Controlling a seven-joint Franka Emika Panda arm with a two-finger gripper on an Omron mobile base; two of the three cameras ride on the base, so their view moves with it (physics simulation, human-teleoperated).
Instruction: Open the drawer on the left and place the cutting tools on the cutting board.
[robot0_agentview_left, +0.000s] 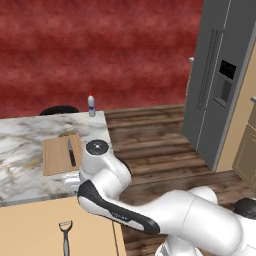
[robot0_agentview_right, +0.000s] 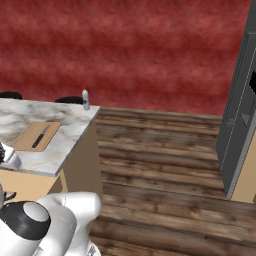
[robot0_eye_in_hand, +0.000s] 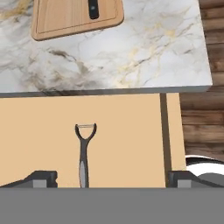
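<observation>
Inside the open drawer (robot0_eye_in_hand: 131, 131), the peeler (robot0_eye_in_hand: 84, 153) lies lengthwise between the gripper (robot0_eye_in_hand: 111, 178) jaws, spread wide, directly below.

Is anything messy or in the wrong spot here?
Nothing is spilled or broken. The knife lies on the cutting board, but the peeler is still in the open drawer, not on the board yet.

Marble counter (robot0_agentview_left: 20, 145), white with grey and gold veining; small white bottle (robot0_agentview_left: 91, 106) with red cap, upright near its far corner; grey refrigerator (robot0_agentview_left: 215, 85) at right; wood-plank floor (robot0_agentview_right: 165, 165); red wall (robot0_agentview_right: 125, 50) behind
</observation>
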